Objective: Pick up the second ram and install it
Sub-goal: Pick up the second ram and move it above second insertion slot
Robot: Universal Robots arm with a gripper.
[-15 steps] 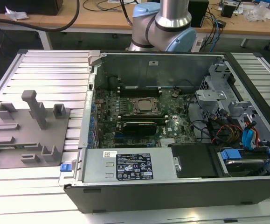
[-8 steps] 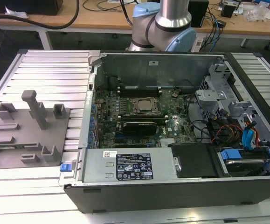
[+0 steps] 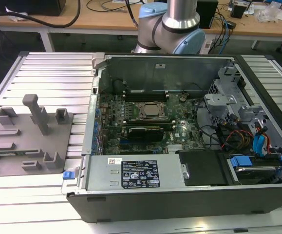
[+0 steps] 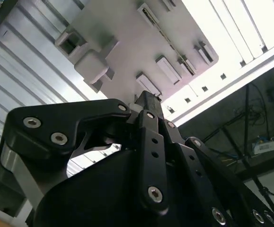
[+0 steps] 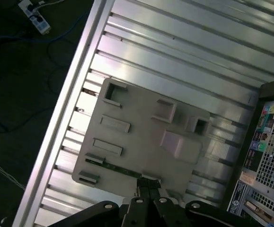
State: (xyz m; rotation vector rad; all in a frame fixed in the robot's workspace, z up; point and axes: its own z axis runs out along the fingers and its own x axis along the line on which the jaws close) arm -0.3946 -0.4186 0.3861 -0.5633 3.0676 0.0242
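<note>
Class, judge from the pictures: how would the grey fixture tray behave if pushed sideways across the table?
The grey fixture tray is broad and flat, so it probably would not tip, despite its tall post. It looks stiff, moulded in one piece. On the smooth metal-slatted table it may well slide.

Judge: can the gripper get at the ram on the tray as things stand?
Probably yes: the gripper hangs over the tray, near the ram along its edge, with nothing seen between them.
</note>
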